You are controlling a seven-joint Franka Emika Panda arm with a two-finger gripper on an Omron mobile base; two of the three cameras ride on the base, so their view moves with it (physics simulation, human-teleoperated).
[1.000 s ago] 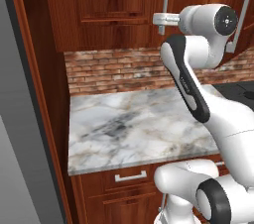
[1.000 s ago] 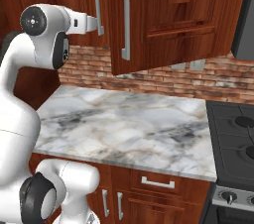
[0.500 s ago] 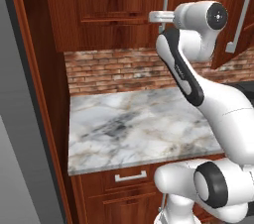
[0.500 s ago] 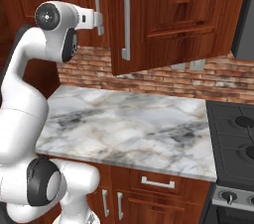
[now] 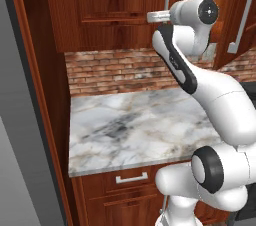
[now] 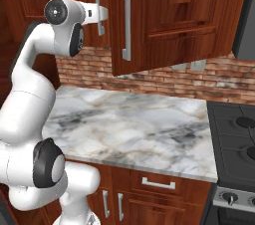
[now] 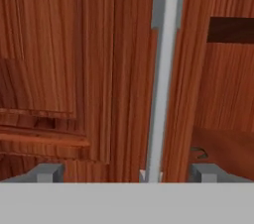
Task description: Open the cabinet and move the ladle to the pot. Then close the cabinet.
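Left to right: bare marble table (image 5: 125,130), then the gripper (image 7: 126,172), jaws wide open, straddling the handle (image 7: 162,79) of the cabinet (image 6: 169,15). Looks barely started: left door still unpulled, right one already ajar, can't spot ladle or pot.

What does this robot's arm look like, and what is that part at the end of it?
The arm is made of smooth, glossy white rounded segments with dark grey or black bands and round dark caps at the joints. One long dark strip runs down a link. No loose cables show. The gripper at the end is small and pale grey, with two short blocky jaws.
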